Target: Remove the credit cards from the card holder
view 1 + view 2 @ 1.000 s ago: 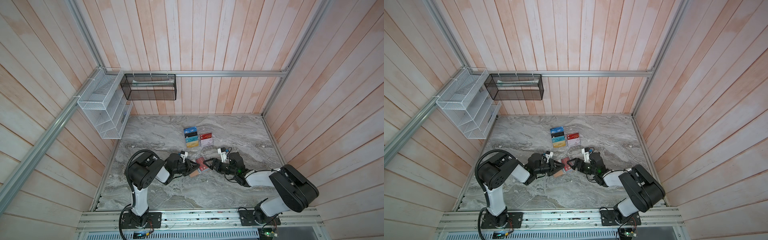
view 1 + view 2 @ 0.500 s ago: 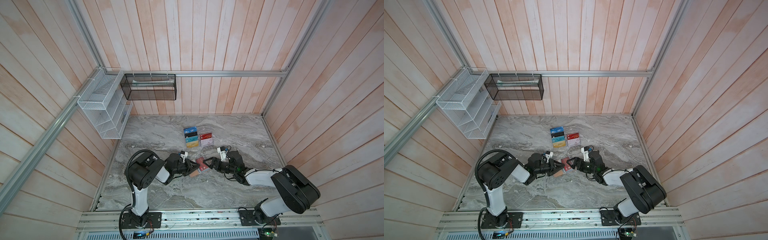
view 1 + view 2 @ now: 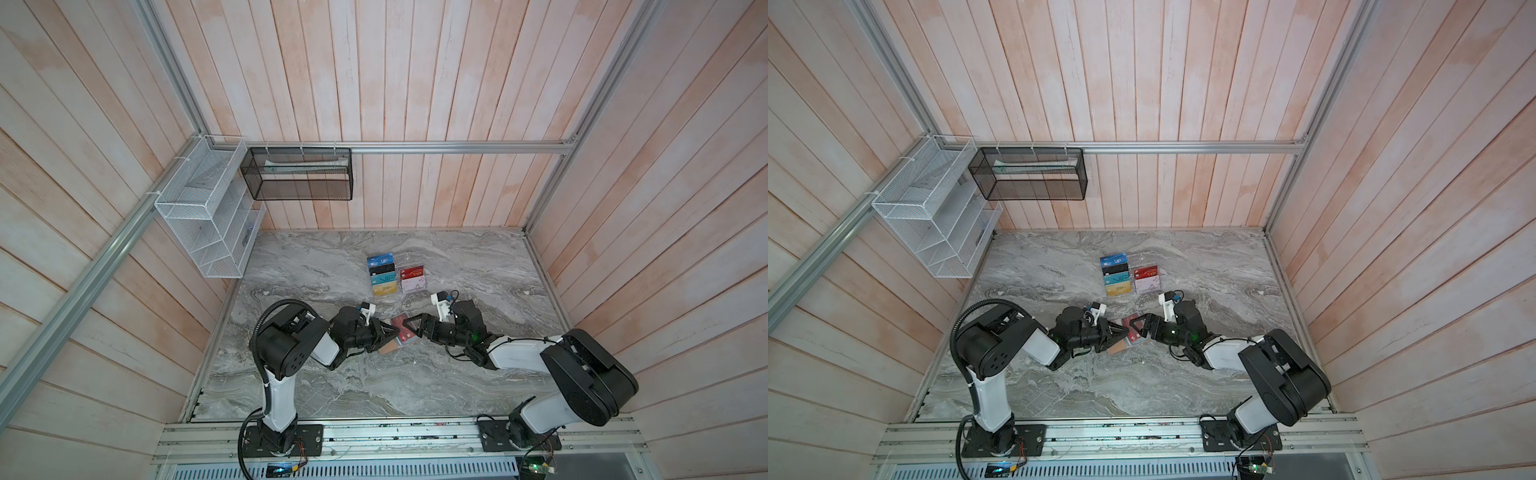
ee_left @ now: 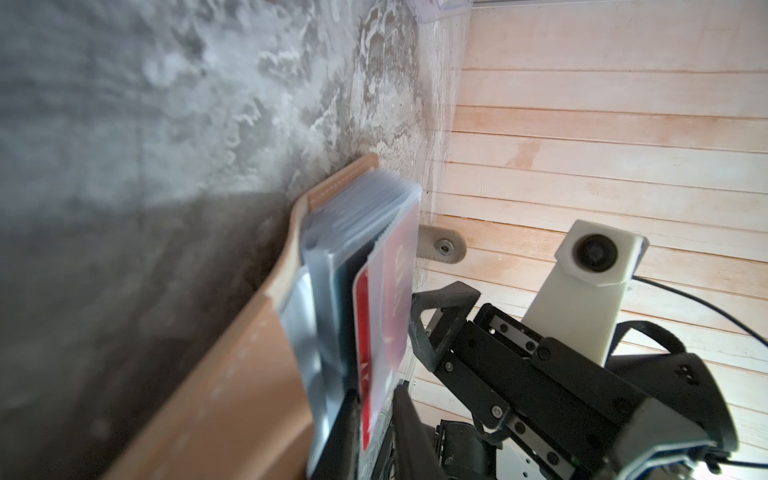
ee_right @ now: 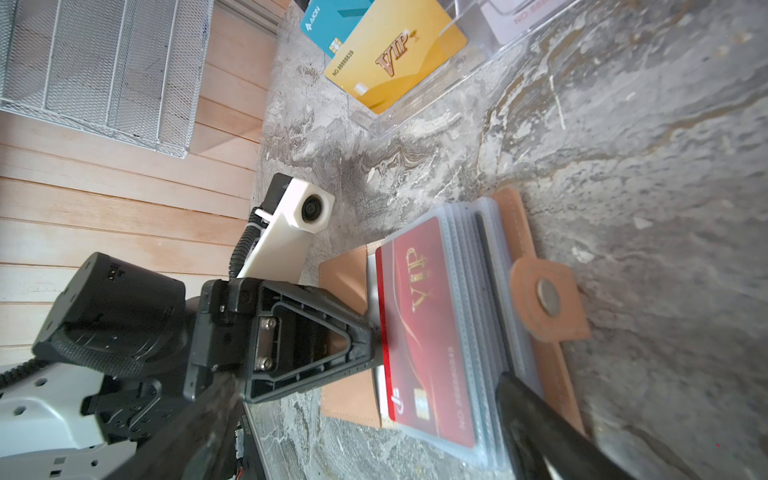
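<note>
Between the narrowly drawn fingers of the left gripper [image 3: 392,331] sits one edge of a red card [image 5: 424,332] with gold "VIP" lettering. The pinch falls just where that card pokes a little way out of its clear sleeve [image 5: 469,291]. Right under and beyond those tips lies the card holder [image 4: 232,395], spread open on the marble tabletop [image 3: 374,386]. Its tan cover is down and its stack of clear pages faces up, with the red card on the top page. A dark card [image 4: 346,299] shows edge-on deeper in the stack. On the far side of the stack from the left gripper, the holder's tan strap [image 5: 557,324] with its round metal snap sticks up off the marble. Facing the left gripper from that side, the right gripper [image 3: 412,328] stands with its jaws spread wide and nothing between them. Its tips are right at the holder, one finger just beside the top page, though I cannot tell whether it touches. Farther out past both grippers, away from the arm bases, a clear stand [image 3: 410,262] holds other cards in tiers. A gold card [image 5: 395,54] and a pale lilac-white card [image 5: 328,20] sit closest to the grippers. Farthest off, on the wooden walls, hang a white wire rack [image 3: 203,212] and a black mesh basket [image 3: 299,174].
</note>
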